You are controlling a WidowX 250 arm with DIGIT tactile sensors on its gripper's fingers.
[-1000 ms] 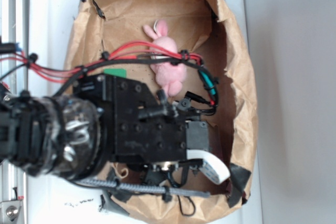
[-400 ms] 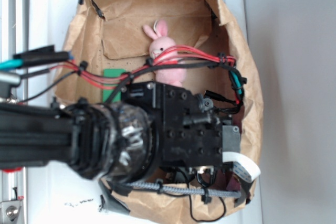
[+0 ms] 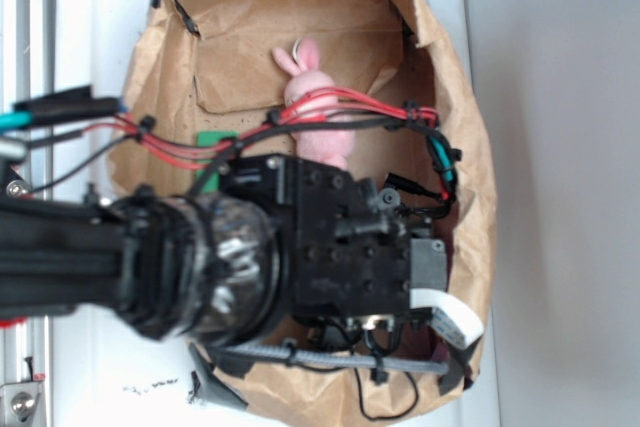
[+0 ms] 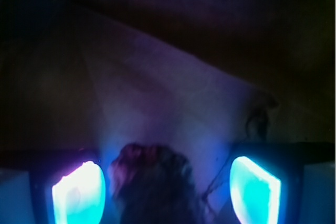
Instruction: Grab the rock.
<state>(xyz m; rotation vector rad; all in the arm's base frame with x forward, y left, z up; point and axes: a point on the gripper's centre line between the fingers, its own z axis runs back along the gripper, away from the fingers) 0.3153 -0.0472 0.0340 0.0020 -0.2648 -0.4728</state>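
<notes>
A brown paper bag [image 3: 460,147] lined work area is seen on a white surface [image 3: 100,27]. The gripper [image 4: 167,187] is spread wide, both glowing pads [image 4: 79,192] well apart. The rock [image 4: 155,182] is seen low between them in the wrist view, contact unclear. A pink bunny [image 3: 310,97] and green block [image 3: 213,138] are partly hidden behind the arm.

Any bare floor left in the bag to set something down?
Free: the paper floor at the bag's back, left of the pink bunny. Crowded: the arm and its cables cover the middle and front; the rock sits between the glowing fingers.
</notes>
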